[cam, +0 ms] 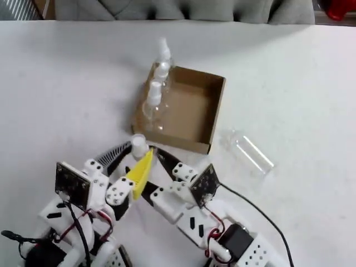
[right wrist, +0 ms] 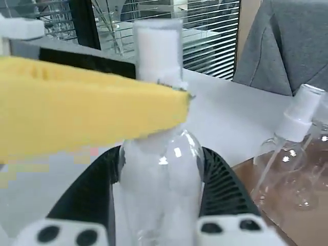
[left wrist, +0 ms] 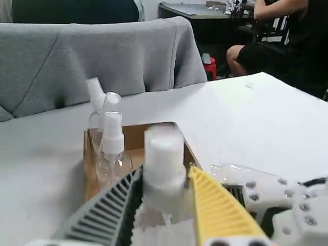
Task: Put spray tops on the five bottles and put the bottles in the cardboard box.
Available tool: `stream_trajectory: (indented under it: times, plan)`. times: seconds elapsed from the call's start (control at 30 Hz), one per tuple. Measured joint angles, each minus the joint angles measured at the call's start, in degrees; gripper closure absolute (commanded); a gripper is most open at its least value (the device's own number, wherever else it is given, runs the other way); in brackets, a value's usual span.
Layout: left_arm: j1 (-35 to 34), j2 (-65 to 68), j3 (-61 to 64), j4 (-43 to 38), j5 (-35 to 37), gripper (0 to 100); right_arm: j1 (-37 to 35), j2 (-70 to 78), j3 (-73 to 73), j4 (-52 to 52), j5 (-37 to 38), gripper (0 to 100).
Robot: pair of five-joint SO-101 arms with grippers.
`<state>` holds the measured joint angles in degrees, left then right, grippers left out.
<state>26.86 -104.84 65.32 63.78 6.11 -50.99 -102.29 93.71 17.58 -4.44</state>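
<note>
The bottle (right wrist: 159, 197) stands toward the table's (cam: 67, 83) near edge, just outside the cardboard box's (cam: 192, 105) front wall. The left gripper (left wrist: 165, 177) pinches its spray top (left wrist: 161, 143) and the right gripper (right wrist: 163, 161) clamps its body. 3 capped bottles (cam: 154, 95) stand along the box's left wall.

On the white worktop (cam: 67, 83), an open cardboard box (cam: 214, 105) holds three spray-topped bottles (cam: 154, 100) in a row along one side wall. Just outside its near corner, the left claw (cam: 139, 150) and right claw (cam: 147, 157) both grip a white-topped bottle (cam: 139, 143). Beside the box, apart, a clear bottle (cam: 253, 151) lies on its side.
</note>
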Motion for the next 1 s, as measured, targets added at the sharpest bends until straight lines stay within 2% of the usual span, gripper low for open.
stream_trajectory:
  times: [0.43,0.6,0.77,0.87,1.0]
  plan:
    - [0.1,0.0,-0.1,2.7,-0.3,71,0.8,-0.1,0.7,0.0,0.0,98.4]
    - [0.5,0.0,-7.4,9.2,-0.8,71,1.7,-0.1,0.7,-0.5,-0.1,98.4]
    - [0.6,0.0,-13.3,14.7,-0.8,71,7.1,-0.1,0.7,-4.9,-0.1,98.4]
    - [0.6,0.0,-15.9,15.2,-0.8,78,8.6,-0.1,0.7,-5.5,-0.1,98.4]
    - [0.6,0.0,-18.5,15.2,-0.8,96,8.9,-0.1,0.7,-5.7,-0.1,98.4]
